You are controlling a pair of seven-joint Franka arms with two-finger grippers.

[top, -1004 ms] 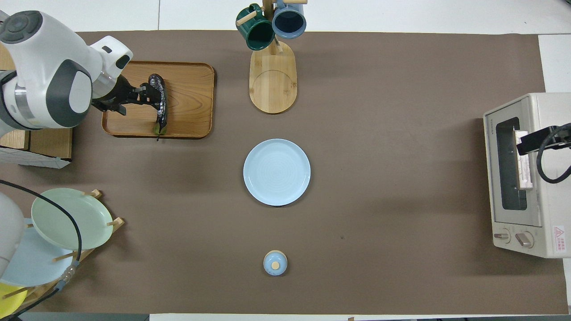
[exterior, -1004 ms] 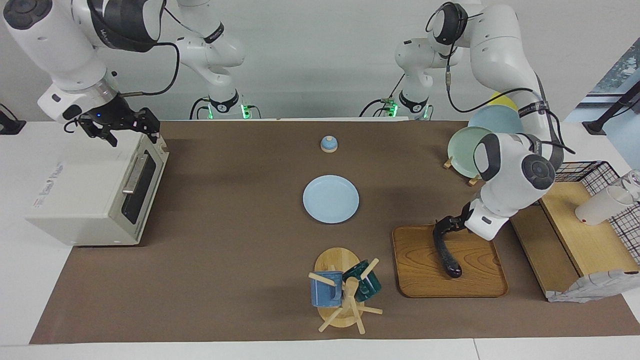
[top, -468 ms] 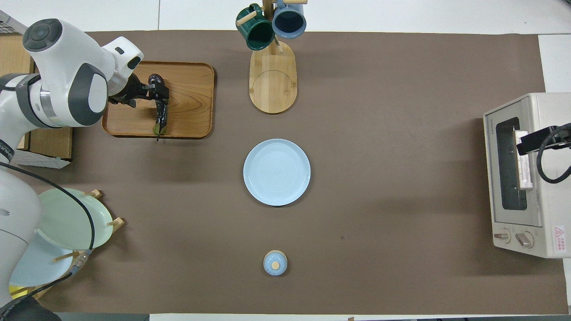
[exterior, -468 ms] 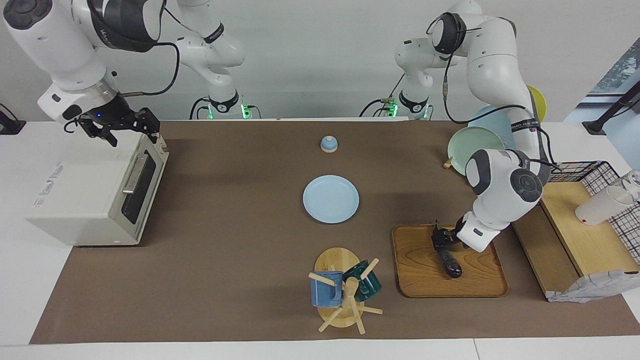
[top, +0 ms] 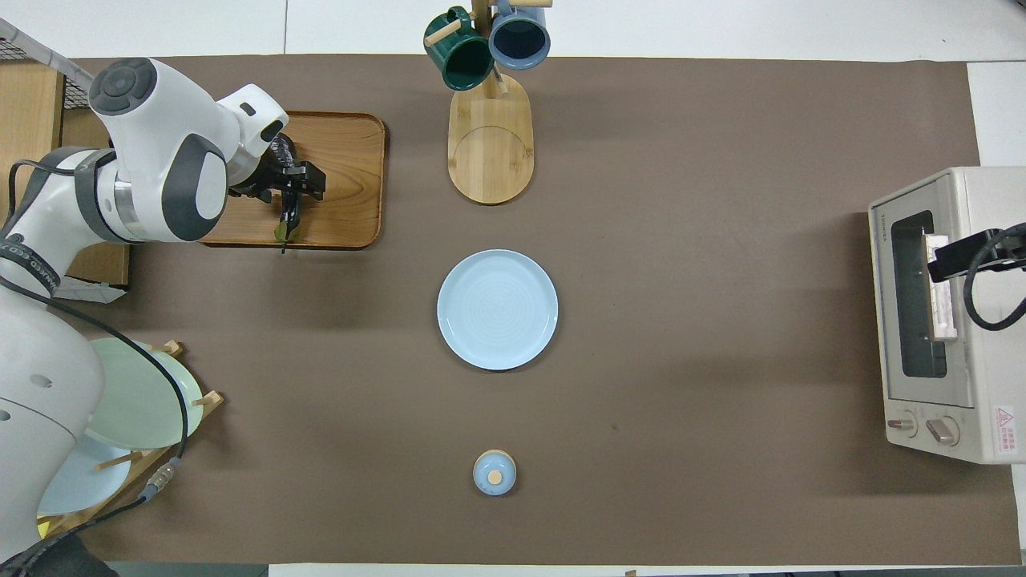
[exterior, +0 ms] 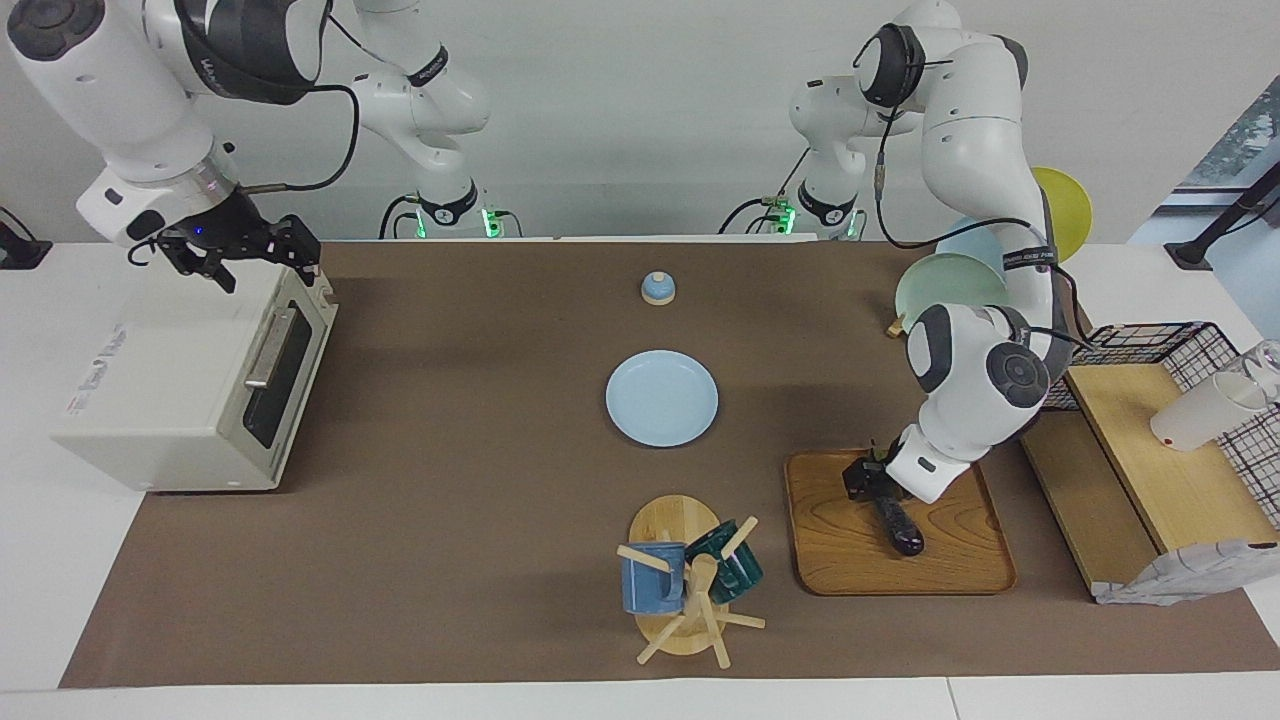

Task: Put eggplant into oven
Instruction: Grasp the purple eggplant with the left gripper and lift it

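The step in hand looks like the pick-up. The left tool [exterior: 868, 480] is down on the long, glossy dark purple eggplant [exterior: 900, 527], which lies on the rounded wooden tray [exterior: 850, 560] at the left arm's end of the counter. The tool sits around the eggplant's middle; whether it is clenched on it or only straddling it, I cannot tell. The next move calls for a firm hold and a lift clear of the tray's rim, then a long carry to the right arm's end.

There the right tool [exterior: 290, 250] hovers at the top front corner of the boxy off-white toaster oven [exterior: 160, 385], whose dark glass door appears up; that tool is open. The door must drop before the eggplant arrives.

A brown mat covers the white counter [exterior: 450, 560]. Between the tools stand a small blue knobbed lid [exterior: 657, 288], a pale blue round plate [exterior: 662, 397], then a wooden mug tree [exterior: 690, 590] with blue and green mugs. A rack of plates [exterior: 940, 285] stands near the left tool, before a plain white wall.
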